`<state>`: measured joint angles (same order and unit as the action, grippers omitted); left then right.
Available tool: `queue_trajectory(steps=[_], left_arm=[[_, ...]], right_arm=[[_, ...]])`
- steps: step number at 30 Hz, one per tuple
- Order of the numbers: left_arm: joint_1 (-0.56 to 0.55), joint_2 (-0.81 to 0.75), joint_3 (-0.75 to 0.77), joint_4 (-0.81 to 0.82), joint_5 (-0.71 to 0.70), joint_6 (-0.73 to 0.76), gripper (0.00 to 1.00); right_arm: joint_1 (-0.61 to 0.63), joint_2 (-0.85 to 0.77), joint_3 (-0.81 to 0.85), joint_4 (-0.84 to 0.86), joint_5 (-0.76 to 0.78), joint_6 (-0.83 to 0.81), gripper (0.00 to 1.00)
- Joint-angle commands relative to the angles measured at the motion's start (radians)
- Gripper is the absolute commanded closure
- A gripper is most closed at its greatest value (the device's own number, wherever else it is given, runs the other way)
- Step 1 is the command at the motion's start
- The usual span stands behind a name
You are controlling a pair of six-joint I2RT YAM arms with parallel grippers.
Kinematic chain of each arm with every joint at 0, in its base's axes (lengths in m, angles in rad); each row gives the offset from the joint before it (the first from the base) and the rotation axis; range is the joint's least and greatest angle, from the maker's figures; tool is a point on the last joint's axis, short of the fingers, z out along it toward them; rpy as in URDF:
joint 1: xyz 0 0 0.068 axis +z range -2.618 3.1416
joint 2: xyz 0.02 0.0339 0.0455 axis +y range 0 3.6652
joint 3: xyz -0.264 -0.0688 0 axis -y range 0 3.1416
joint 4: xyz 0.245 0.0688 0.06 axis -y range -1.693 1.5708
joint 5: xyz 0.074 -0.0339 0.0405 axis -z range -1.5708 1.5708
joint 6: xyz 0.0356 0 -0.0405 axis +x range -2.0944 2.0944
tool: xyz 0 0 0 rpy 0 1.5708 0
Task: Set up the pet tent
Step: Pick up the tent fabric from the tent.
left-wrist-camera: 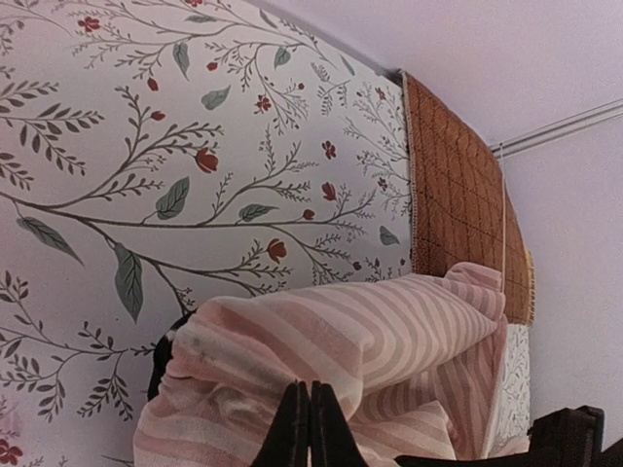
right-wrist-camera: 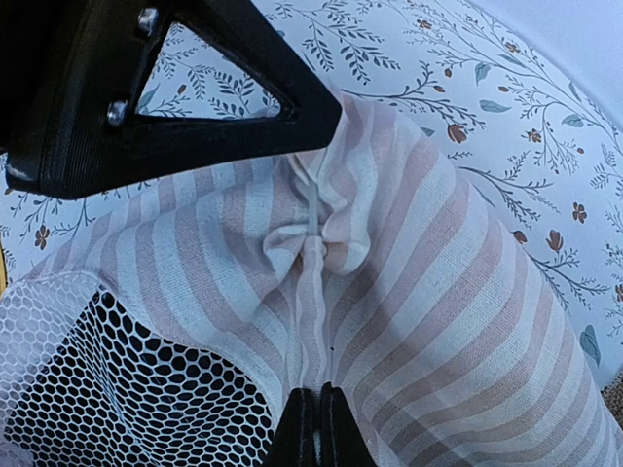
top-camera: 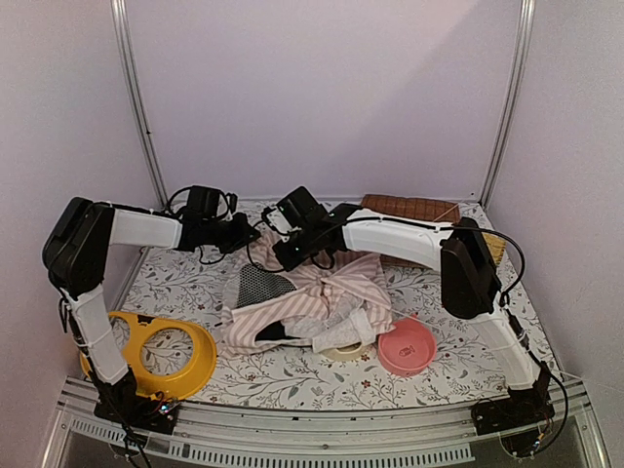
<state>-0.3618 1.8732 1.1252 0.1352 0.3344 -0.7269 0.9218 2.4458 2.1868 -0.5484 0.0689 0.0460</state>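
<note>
- The table [top-camera: 292, 385] carries the pet tent [top-camera: 312, 297] as a collapsed, crumpled heap at its middle. The heap's long axis runs left to right, and most of it lies on the near side of both grippers.
- The brown mat [top-camera: 409, 209] lies behind the heap against the back wall, apart from the jaws.
- The right arm reaches in from the right over the heap's rear edge, and the left arm comes in from the left to the rear-left corner. The right one sits more squarely over the fabric.
- The right gripper [right-wrist-camera: 311, 413] has its jaws together. A puckered striped seam [right-wrist-camera: 313, 243] runs straight into the tips, so it looks pinched on the tent, with the mesh panel [right-wrist-camera: 117, 389] just to one side.
- The left gripper [left-wrist-camera: 309, 418] also has its jaws together. A raised striped fold sits right at the tips, but I cannot tell whether any cloth is between them.
- My judgement is that the coming move turns on the right gripper letting go and gripping the fabric again. The two grips sit close together at the rear edge, so spreading them along the long axis should open the fabric.
</note>
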Motion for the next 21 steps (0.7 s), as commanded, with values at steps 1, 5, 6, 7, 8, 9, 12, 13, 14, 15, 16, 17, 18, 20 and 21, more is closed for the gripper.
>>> queue_trajectory(steps=[1,5,6,7,8,9,12,13,14,15,16,17,18,20,21], left_arm=[[-0.031,0.034,0.029,0.026,0.046,0.002,1.00],[-0.023,0.078,0.036,0.042,0.045,-0.005,1.00],[-0.023,0.080,0.036,0.044,0.045,-0.005,1.00],[-0.021,0.082,0.037,0.046,0.044,-0.004,1.00],[-0.022,0.084,0.038,0.047,0.041,-0.004,1.00],[-0.020,0.083,0.039,0.049,0.038,-0.004,1.00],[-0.014,0.083,0.042,0.053,0.038,-0.006,1.00],[-0.013,0.081,0.043,0.055,0.037,-0.006,1.00],[-0.011,0.080,0.044,0.054,0.036,-0.005,1.00],[-0.010,0.078,0.045,0.053,0.036,-0.005,1.00],[-0.009,0.075,0.045,0.053,0.037,-0.004,1.00],[-0.008,0.072,0.045,0.053,0.038,-0.003,1.00],[-0.007,0.072,0.045,0.053,0.039,-0.003,1.00],[-0.005,0.067,0.045,0.052,0.039,0.000,1.00],[-0.005,0.061,0.045,0.052,0.037,0.002,1.00]], right_arm=[[-0.005,0.064,0.047,0.089,0.013,0.017,1.00],[-0.005,0.060,0.074,0.042,0.016,0.004,0.87],[-0.005,0.050,0.073,0.027,0.016,0.001,0.80],[-0.005,0.037,0.070,0.012,0.021,0.000,0.74],[-0.005,0.021,0.064,-0.002,0.022,-0.002,0.68],[-0.005,-0.005,0.055,-0.019,0.021,-0.004,0.61],[-0.002,-0.078,0.011,-0.050,0.022,-0.006,0.49],[-0.001,-0.106,-0.012,-0.063,0.026,-0.006,0.46],[-0.001,-0.145,-0.032,-0.078,0.033,-0.006,0.42],[-0.001,-0.177,-0.057,-0.093,0.041,-0.002,0.39],[-0.001,-0.206,-0.086,-0.108,0.047,0.001,0.36],[0.000,-0.243,-0.126,-0.119,0.057,0.007,0.33],[0.001,-0.284,-0.175,-0.124,0.063,0.011,0.31],[0.001,-0.375,-0.288,-0.126,0.070,0.027,0.26],[0.002,-0.419,-0.341,-0.127,0.074,0.036,0.24]])
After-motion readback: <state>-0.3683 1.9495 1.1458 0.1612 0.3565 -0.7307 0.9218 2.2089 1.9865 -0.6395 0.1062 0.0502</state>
